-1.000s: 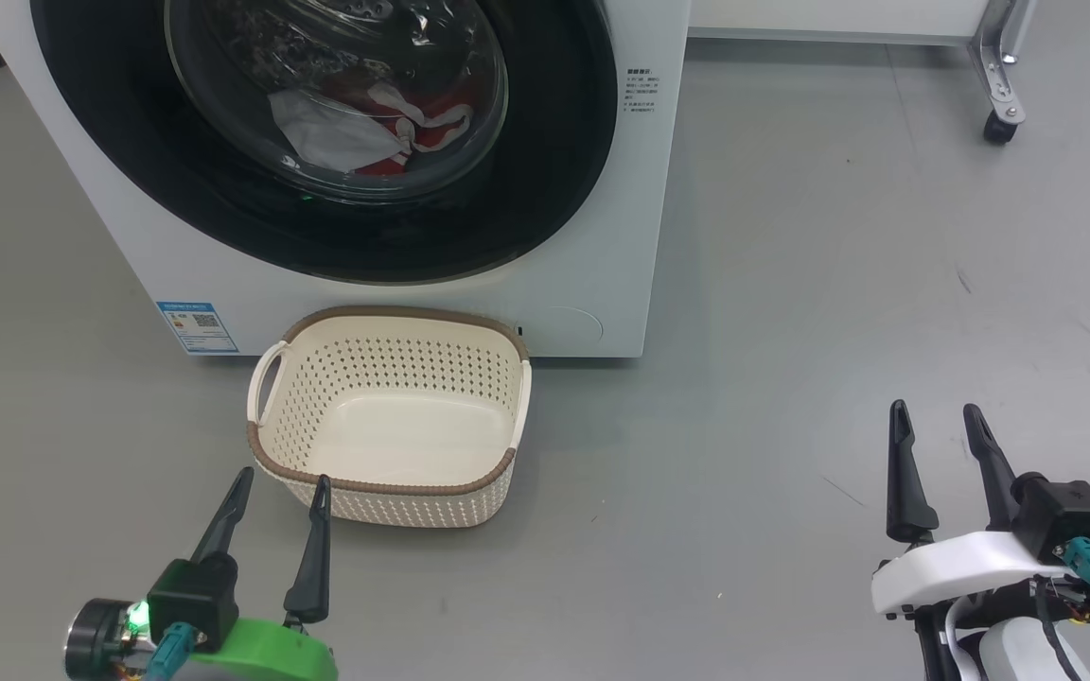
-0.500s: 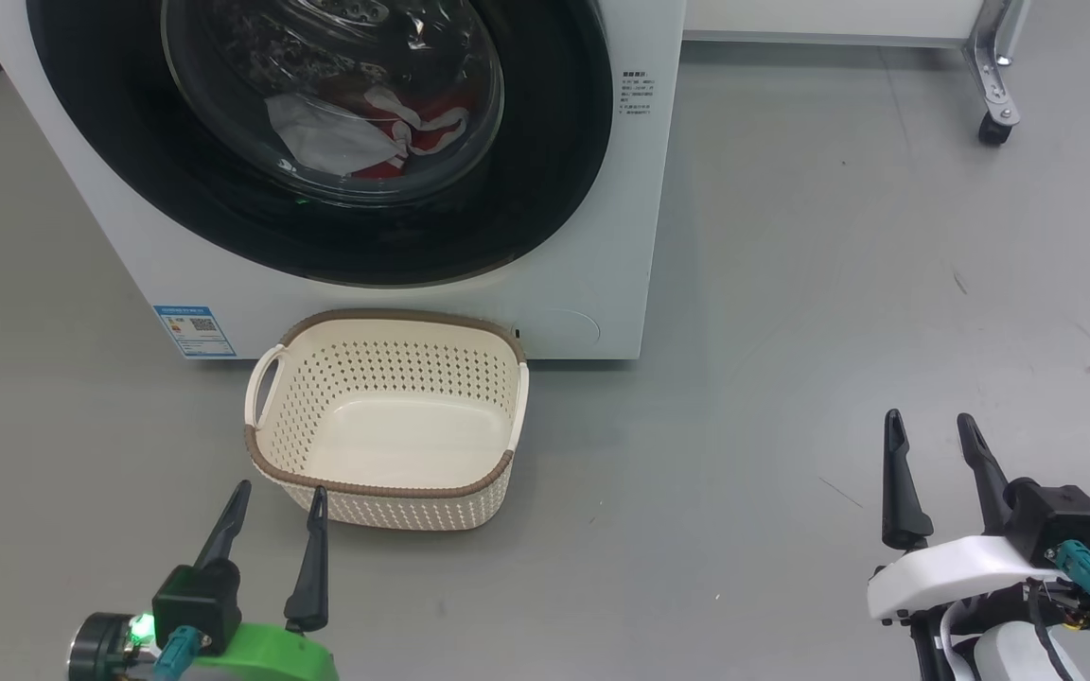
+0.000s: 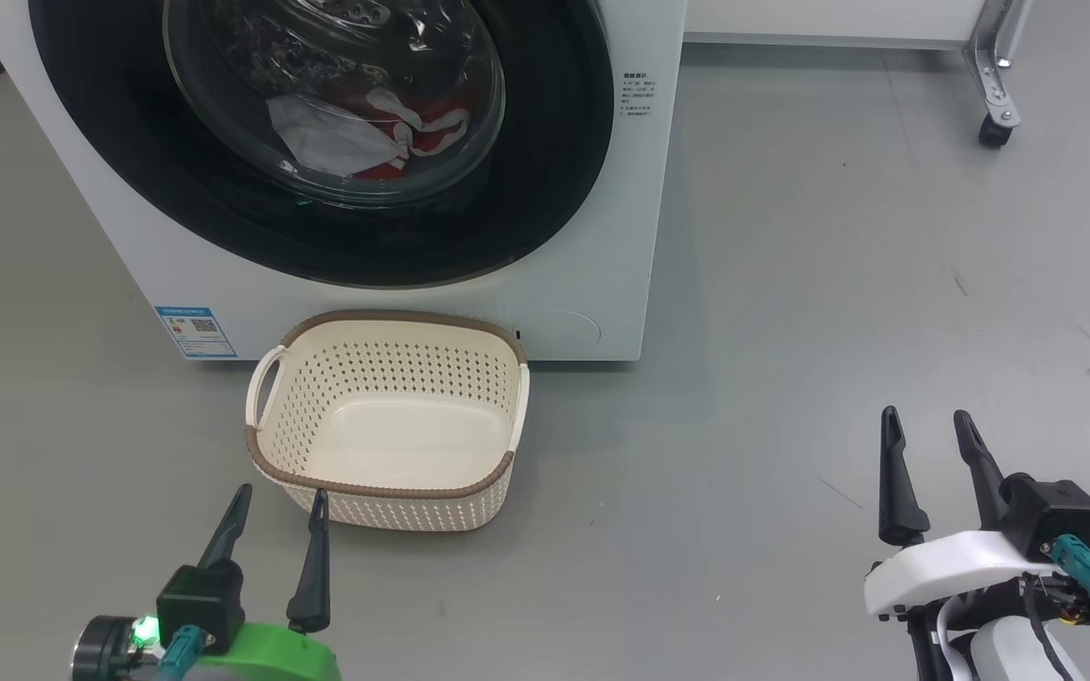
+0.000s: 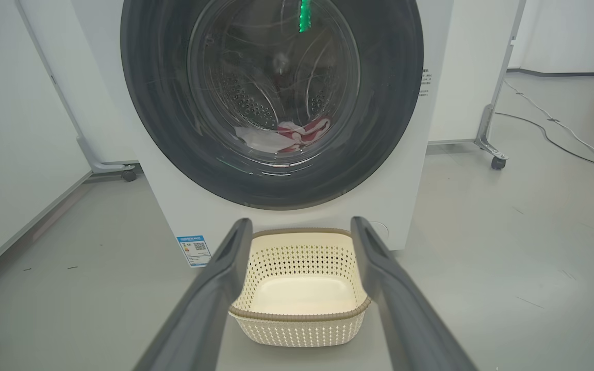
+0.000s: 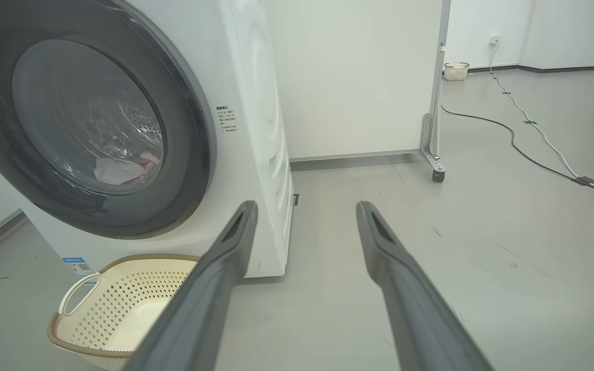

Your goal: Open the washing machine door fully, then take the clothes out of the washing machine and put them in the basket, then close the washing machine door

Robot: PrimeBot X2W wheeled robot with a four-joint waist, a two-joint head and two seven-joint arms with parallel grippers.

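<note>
Step one: washing machine door (image 3: 554, 142) shut; left end effector (image 3: 282, 492), right end effector (image 3: 923, 413) gape empty; next, reach its rim.

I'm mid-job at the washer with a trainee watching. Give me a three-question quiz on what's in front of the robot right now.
1. True or false: the basket is empty.
2. The clothes are: A) in the basket; B) inside the washing machine, behind the shut washing machine door; C) hanging over the basket's rim.
3. Fill in: the left gripper and right gripper are both ____.
Key: 1 true; 2 B; 3 open.
</note>
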